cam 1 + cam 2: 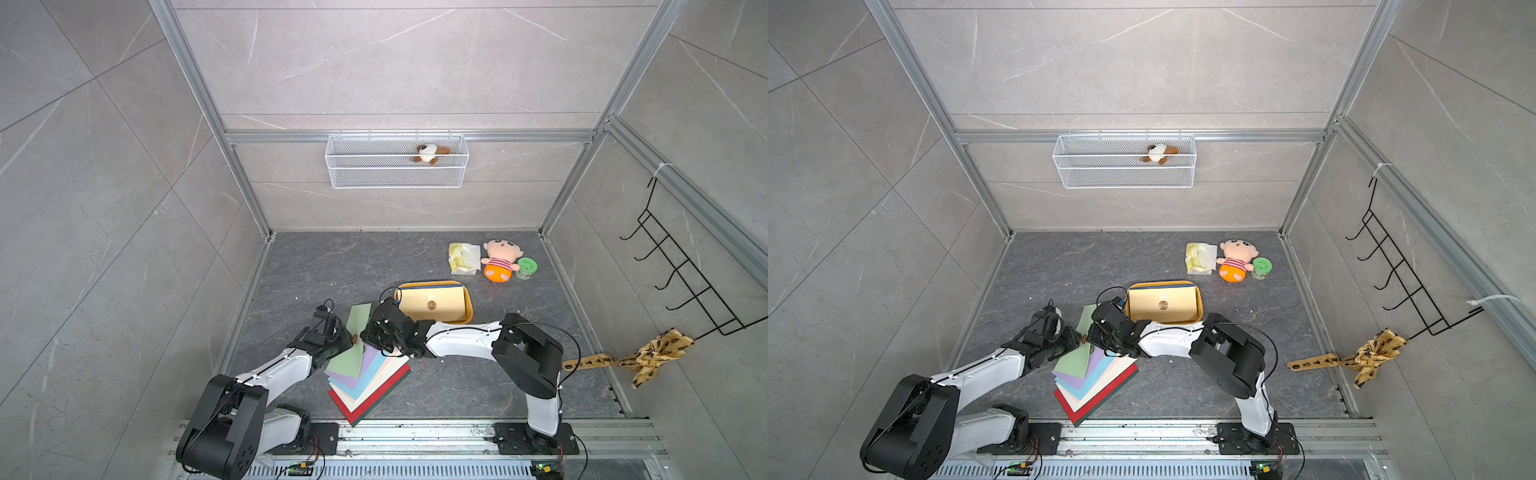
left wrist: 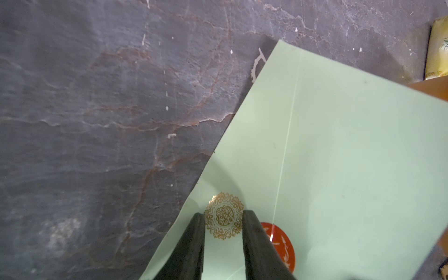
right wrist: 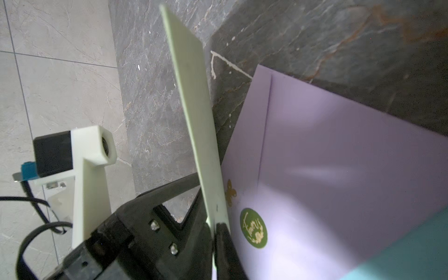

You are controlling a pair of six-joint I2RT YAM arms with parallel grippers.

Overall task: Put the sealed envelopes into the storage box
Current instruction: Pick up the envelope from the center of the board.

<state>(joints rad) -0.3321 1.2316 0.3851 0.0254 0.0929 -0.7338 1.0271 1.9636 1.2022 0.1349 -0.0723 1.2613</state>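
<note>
Pale green envelope (image 3: pixel 191 109) pinched tight in right gripper (image 3: pixel 213 225); left gripper (image 2: pixel 223 214) half-spread astride its gold seal (image 2: pixel 223 224).

A robotics lab test cell: grey marble-look wall panels (image 1: pixel 374 62) in an aluminium-profile frame (image 1: pixel 407 136), with white-and-black robot arms (image 1: pixel 461 340) bolted to a metal rail (image 1: pixel 415 432) beside a dark stone-look bench (image 1: pixel 332 266).

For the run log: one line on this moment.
right claw: shut on pale green paper envelope | left claw: open, over its seal | yellow-orange plastic tray: yellow paper envelope inside
</note>
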